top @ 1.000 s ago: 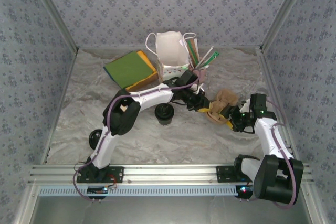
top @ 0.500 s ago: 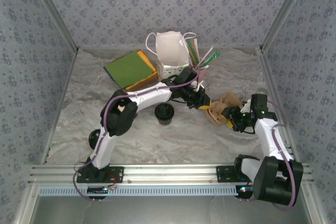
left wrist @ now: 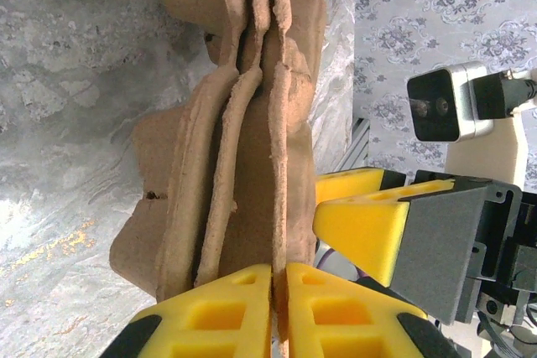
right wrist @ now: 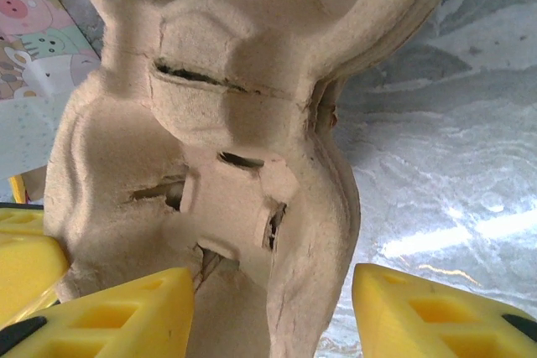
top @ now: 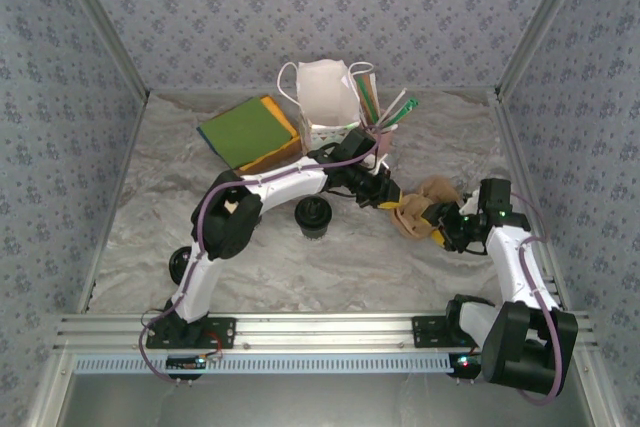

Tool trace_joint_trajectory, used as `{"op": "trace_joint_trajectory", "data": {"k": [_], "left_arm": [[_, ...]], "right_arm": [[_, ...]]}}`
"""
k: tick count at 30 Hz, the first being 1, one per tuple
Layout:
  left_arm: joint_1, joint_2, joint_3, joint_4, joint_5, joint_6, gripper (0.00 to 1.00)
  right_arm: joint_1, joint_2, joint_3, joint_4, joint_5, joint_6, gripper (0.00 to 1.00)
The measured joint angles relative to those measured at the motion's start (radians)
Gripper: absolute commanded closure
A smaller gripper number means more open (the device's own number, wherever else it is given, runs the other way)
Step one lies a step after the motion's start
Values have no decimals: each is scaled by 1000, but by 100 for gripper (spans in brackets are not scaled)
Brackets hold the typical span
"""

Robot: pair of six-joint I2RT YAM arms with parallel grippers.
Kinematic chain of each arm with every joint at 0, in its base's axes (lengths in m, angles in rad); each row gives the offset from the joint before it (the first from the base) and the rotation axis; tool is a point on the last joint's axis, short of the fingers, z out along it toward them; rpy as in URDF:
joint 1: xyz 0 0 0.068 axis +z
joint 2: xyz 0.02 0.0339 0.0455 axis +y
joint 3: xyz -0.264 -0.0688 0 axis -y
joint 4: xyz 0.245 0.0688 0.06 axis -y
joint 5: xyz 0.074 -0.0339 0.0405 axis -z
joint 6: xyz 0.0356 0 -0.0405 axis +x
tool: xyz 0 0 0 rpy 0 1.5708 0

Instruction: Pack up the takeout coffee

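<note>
Brown pulp carriers (left wrist: 243,123), pinched by the left hand (left wrist: 274,278), stand inside the spread right hand (right wrist: 273,291); takeout coffee (top: 313,215) sits left of both.

the pulp carrier stack (top: 425,199), right of centre, has sunk slightly lower in the frame. the left gripper (top: 390,193) on it has edged upward, and the left arm's elbow (top: 225,222) has swung a little left.
</note>
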Motion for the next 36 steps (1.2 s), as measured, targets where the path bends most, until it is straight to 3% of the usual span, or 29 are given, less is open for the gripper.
{"op": "trace_joint_trajectory", "data": {"k": [16, 27, 31, 33, 36], "left_arm": [[0, 9, 0, -8, 0, 0, 88], [0, 10, 0, -8, 0, 6, 88], [0, 15, 0, -9, 4, 8, 82], [0, 21, 1, -11, 11, 11, 73], [0, 32, 2, -19, 28, 10, 68]], "right_arm": [[-5, -35, 0, 4, -23, 52, 54], [-13, -23, 0, 7, -27, 52, 50], [-16, -10, 0, 28, -34, 52, 49], [-18, 3, 0, 40, -35, 52, 49], [-20, 20, 0, 50, -35, 51, 49]]}}
